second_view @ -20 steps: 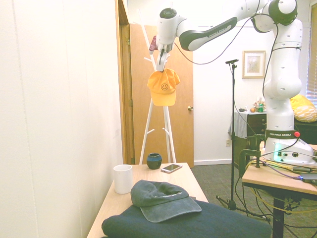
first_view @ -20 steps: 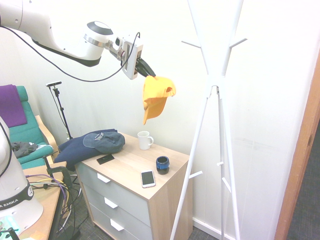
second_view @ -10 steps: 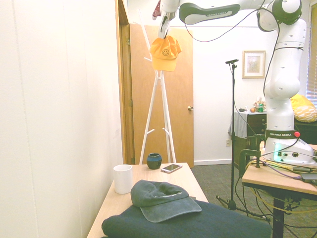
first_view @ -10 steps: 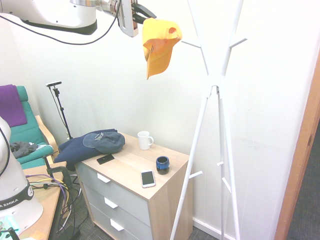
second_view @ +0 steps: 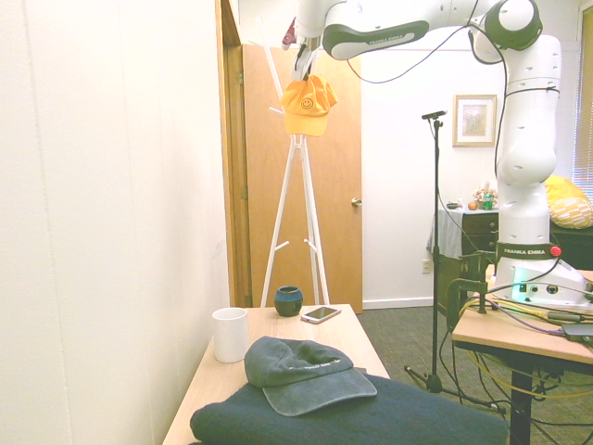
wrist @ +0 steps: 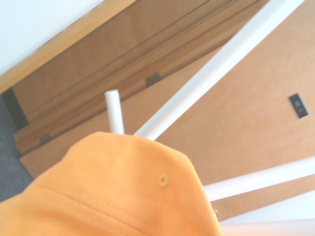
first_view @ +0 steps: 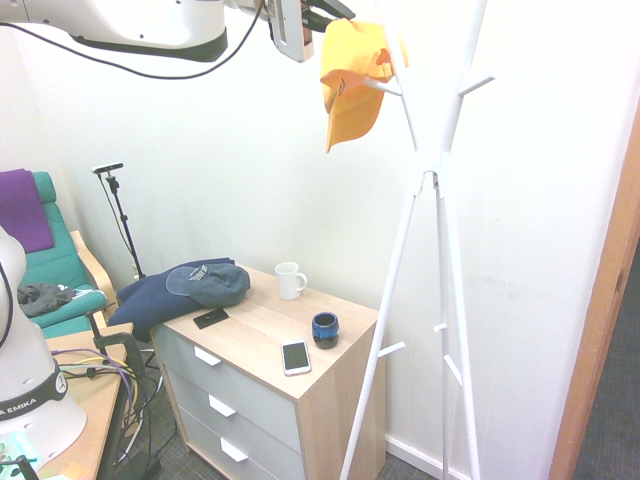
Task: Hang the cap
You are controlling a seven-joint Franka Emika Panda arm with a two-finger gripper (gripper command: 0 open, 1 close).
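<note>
The orange-yellow cap (first_view: 352,75) hangs high in the air against the white coat stand (first_view: 432,200), its brim drooping down. My gripper (first_view: 333,14) is shut on the cap's top edge. The stand's short left peg (first_view: 382,89) crosses in front of the cap's fabric. In the second exterior view the cap (second_view: 307,95) shows a smiley face and overlaps the stand's upper poles (second_view: 295,176), with the gripper (second_view: 303,67) just above it. The wrist view shows the cap's crown (wrist: 123,191) close up, with a white peg tip (wrist: 113,101) just beyond it.
A wooden dresser (first_view: 270,345) below holds a dark blue-grey cap (first_view: 208,283) on folded dark cloth, a white mug (first_view: 289,280), a dark blue cup (first_view: 324,329) and a phone (first_view: 295,357). A green chair (first_view: 55,270) stands to the left, and an orange door (second_view: 329,185) behind the stand.
The arm has carried the cap up from mid-air above the dresser and then sideways to the coat stand; the cap now overlaps the stand's upper peg.
</note>
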